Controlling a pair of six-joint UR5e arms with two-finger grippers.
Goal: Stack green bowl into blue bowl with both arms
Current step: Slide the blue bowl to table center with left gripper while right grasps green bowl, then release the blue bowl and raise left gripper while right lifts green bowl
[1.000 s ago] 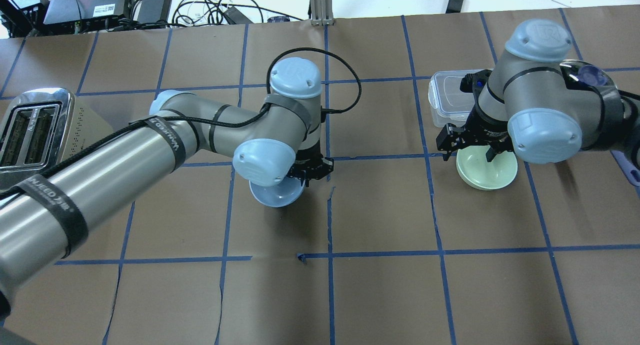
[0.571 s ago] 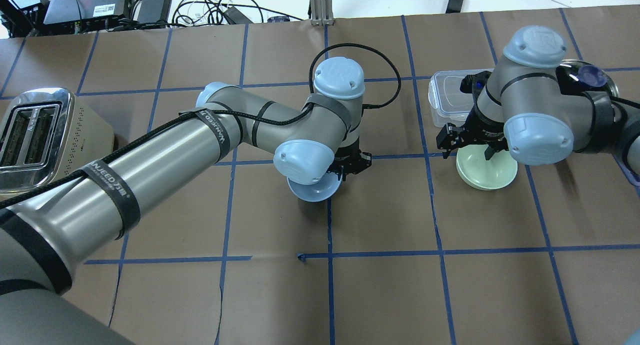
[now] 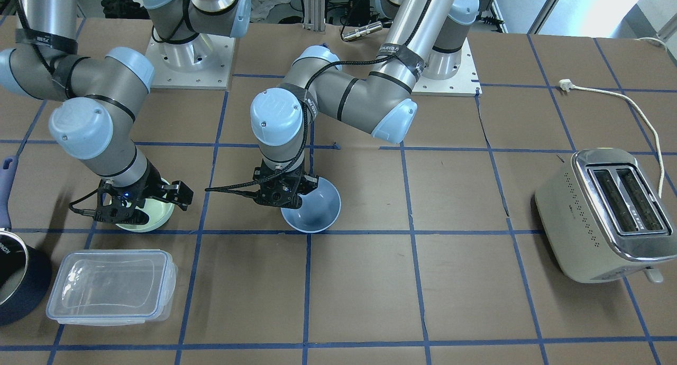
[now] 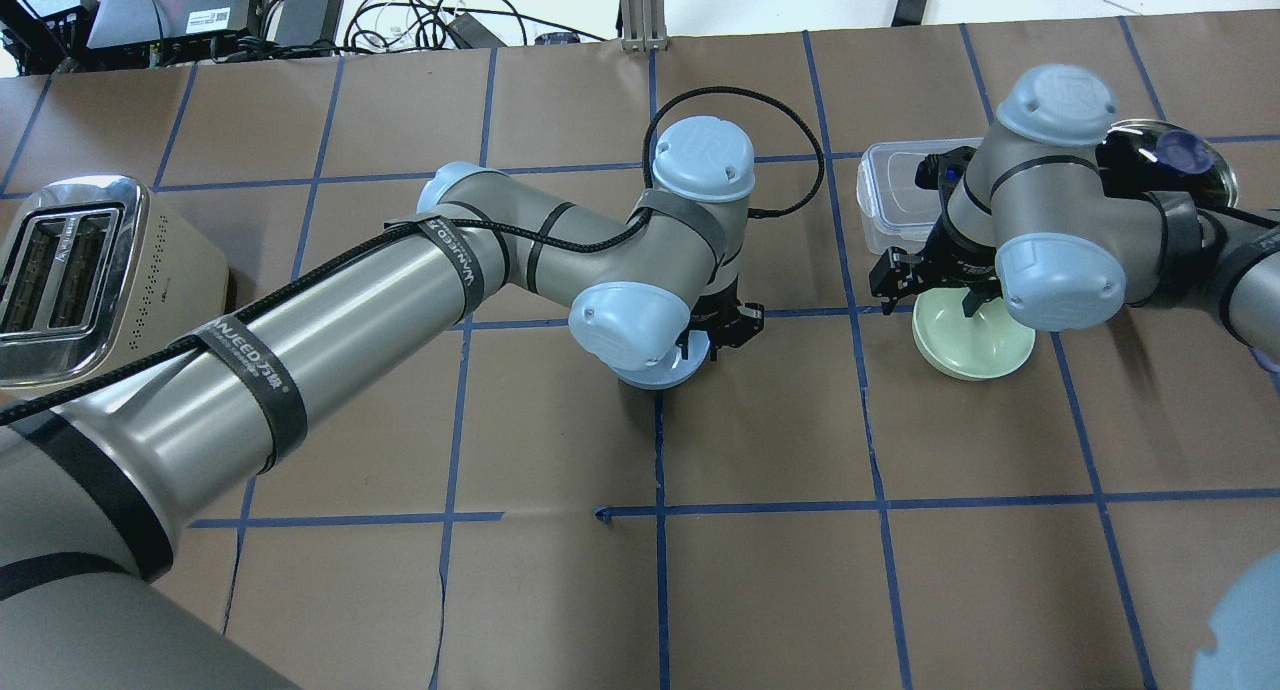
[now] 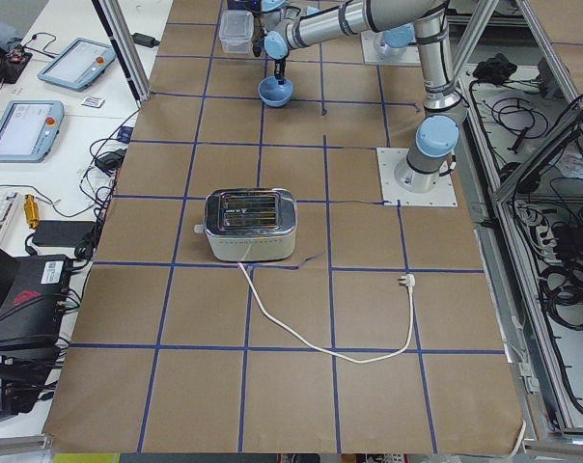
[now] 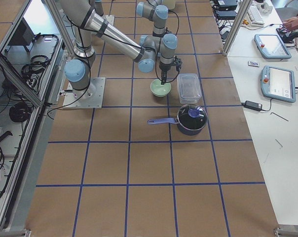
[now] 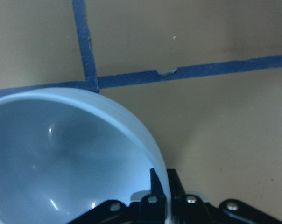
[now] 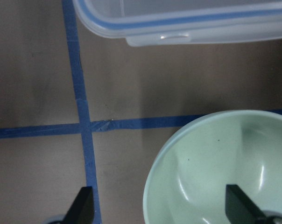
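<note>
The pale blue bowl (image 3: 314,211) is near the table's middle, tilted, and my left gripper (image 3: 283,193) is opening at its rim. The left wrist view shows the fingers on either side of the rim of the blue bowl (image 7: 61,158). From overhead the blue bowl (image 4: 655,372) is mostly hidden under the wrist. The mint-green bowl (image 4: 975,345) sits on the table to the right. My right gripper (image 4: 935,288) is open and straddles its rim, one finger inside the green bowl (image 8: 215,163) and one outside.
A clear blue-rimmed container (image 4: 895,195) lies just behind the green bowl. A dark pot with a lid (image 4: 1175,150) stands at the far right. A toaster (image 4: 70,270) stands at the far left, its cord (image 3: 650,127) trailing off.
My left arm has carried the blue bowl to the right, toward the green bowl. My right gripper has stayed open over the green bowl, shifting only slightly.
</note>
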